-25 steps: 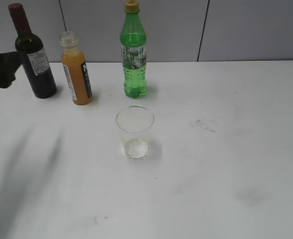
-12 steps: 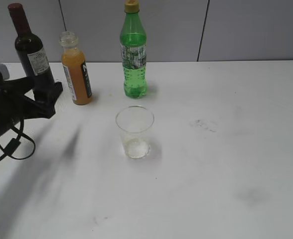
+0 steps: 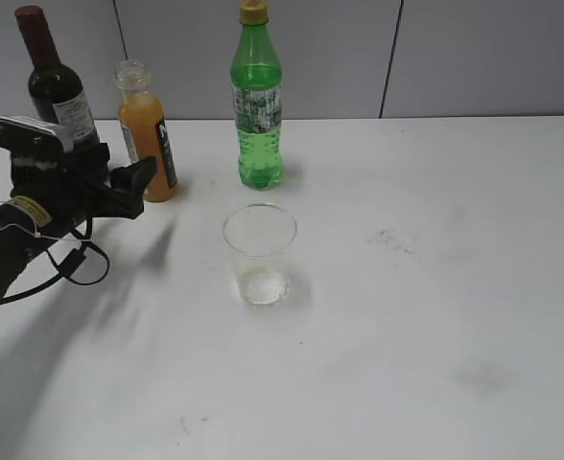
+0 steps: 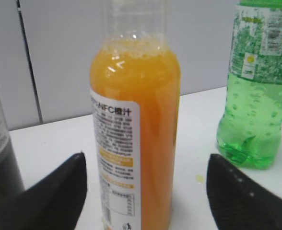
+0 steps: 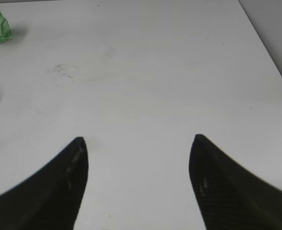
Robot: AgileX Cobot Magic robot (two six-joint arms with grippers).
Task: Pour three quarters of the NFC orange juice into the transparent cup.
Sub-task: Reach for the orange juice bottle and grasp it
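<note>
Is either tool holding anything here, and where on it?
Nothing is held. The left tool is open around the NFC orange juice, not touching; the right tool is open over bare table.

NFC orange juice (image 3: 148,144) between wine bottle (image 3: 59,101) and soda bottle (image 3: 257,105), transparent cup (image 3: 260,254) in front.

The left arm reaches in low from the left side, its hand (image 3: 133,182) spread wide; the right hand (image 5: 138,143) also gapes, fingers apart.
</note>
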